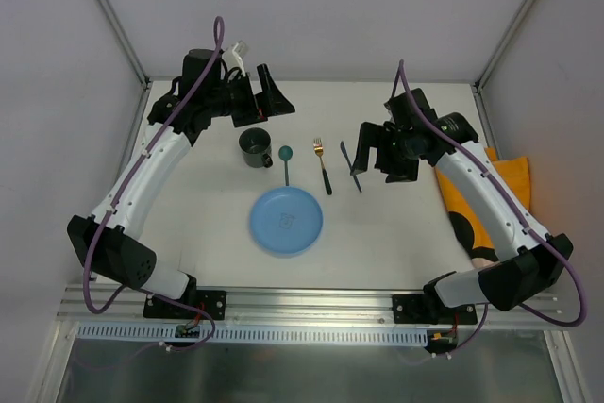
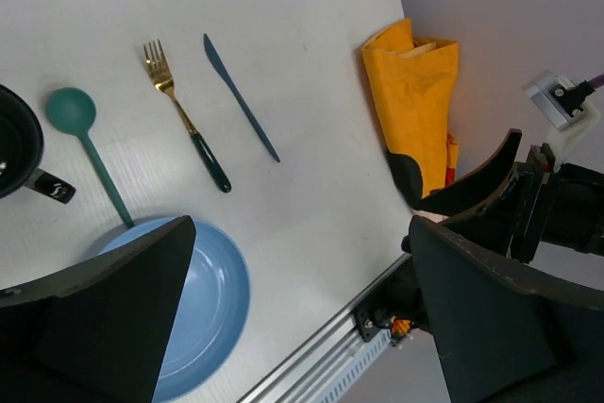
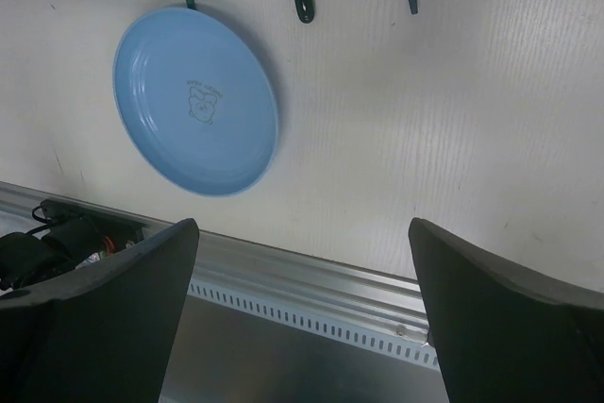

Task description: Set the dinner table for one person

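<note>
dinner table [image 1: 396,233] lies under left end effector [image 1: 265,108] and right end effector [image 1: 379,159].

bare dinner table [image 1: 396,233] right of plate [image 1: 286,221]; mug [image 1: 255,147], spoon [image 1: 286,162], fork [image 1: 323,169], knife [image 1: 351,167] beyond

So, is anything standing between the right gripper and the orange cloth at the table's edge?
No loose item does. The right gripper hangs open beside the knife. The orange cloth lies further to the right, partly covered in the top view by that arm's own forearm.
</note>
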`<move>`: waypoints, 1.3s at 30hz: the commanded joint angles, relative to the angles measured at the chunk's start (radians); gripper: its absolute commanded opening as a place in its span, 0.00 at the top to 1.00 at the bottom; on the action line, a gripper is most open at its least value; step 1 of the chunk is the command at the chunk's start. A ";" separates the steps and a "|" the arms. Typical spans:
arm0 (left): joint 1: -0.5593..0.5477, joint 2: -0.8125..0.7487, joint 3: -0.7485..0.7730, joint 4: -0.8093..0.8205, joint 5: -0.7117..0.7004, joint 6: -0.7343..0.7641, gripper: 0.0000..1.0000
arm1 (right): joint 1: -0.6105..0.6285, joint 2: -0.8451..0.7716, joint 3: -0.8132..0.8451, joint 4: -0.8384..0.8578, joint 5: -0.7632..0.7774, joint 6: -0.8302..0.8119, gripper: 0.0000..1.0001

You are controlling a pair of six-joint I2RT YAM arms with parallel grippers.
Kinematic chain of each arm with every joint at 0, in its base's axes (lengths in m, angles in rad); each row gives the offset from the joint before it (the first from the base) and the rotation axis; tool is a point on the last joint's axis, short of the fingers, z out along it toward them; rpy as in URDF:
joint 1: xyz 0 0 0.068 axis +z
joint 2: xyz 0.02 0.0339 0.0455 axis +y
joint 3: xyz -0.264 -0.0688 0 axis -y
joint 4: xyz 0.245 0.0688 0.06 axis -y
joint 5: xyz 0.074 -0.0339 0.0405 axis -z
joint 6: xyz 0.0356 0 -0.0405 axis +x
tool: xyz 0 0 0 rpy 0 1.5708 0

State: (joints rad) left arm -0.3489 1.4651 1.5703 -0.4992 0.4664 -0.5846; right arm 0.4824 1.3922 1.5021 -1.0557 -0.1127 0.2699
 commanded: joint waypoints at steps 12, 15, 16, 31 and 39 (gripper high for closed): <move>0.018 0.178 0.071 -0.239 -0.613 0.272 0.01 | 0.007 -0.028 -0.031 -0.004 0.042 0.000 0.01; 0.018 0.248 0.074 -0.242 -0.632 0.261 0.01 | 0.007 -0.027 -0.025 -0.012 0.051 -0.003 0.00; 0.018 0.280 0.085 -0.242 -0.632 0.258 0.01 | 0.007 -0.025 -0.022 -0.015 0.054 -0.004 0.00; 0.053 0.431 0.111 -0.257 -0.664 0.209 0.01 | 0.008 -0.004 -0.019 -0.035 0.071 -0.028 0.01; 0.085 0.504 0.122 -0.257 -0.640 0.180 0.03 | 0.007 0.010 -0.009 -0.043 0.084 -0.037 0.01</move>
State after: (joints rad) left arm -0.2779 1.9461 1.6566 -0.7418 -0.1734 -0.3782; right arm 0.4843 1.4006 1.4685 -1.0630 -0.0475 0.2558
